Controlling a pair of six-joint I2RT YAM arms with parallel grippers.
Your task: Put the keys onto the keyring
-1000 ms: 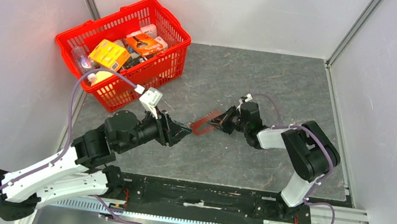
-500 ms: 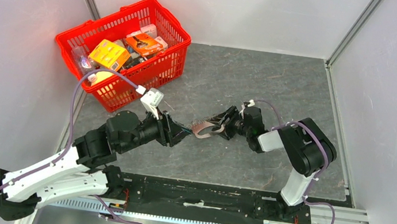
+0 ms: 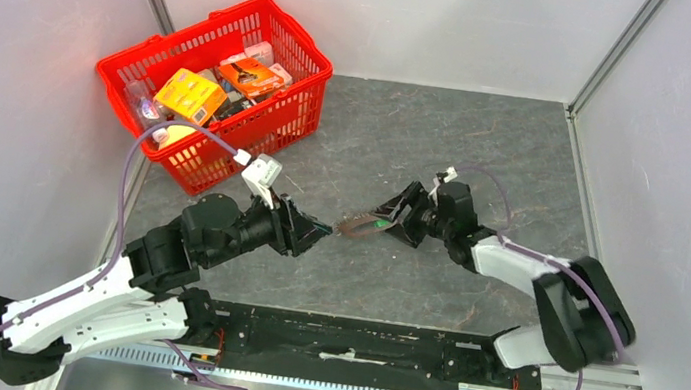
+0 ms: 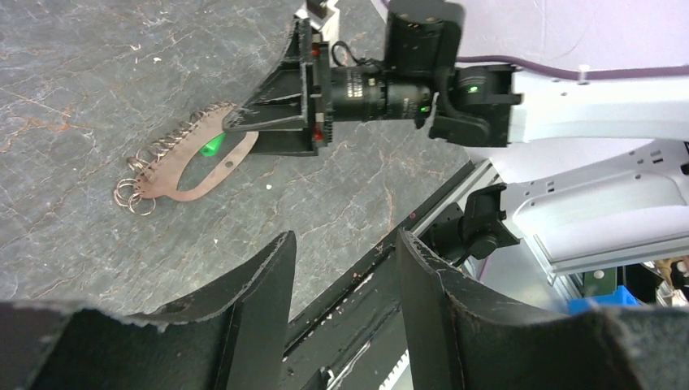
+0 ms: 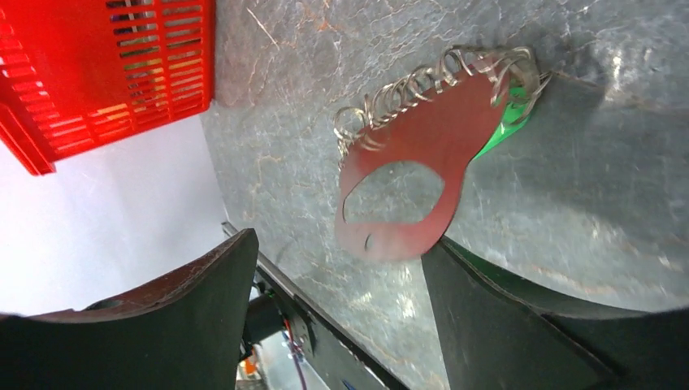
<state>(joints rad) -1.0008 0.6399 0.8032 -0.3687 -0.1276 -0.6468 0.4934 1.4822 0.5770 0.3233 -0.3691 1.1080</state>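
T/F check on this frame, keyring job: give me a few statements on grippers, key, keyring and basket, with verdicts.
1. The left gripper holds the keyring. False: its jaws stand apart and empty; the keyring is in the air at the right gripper.
2. The right gripper is open. True.
3. The green-headed key sits in the red basket. False: it is at the keyring, beside the right gripper.
4. One keyring edge carries small metal rings. True.
5. The red basket stands at the table's far left corner. True.
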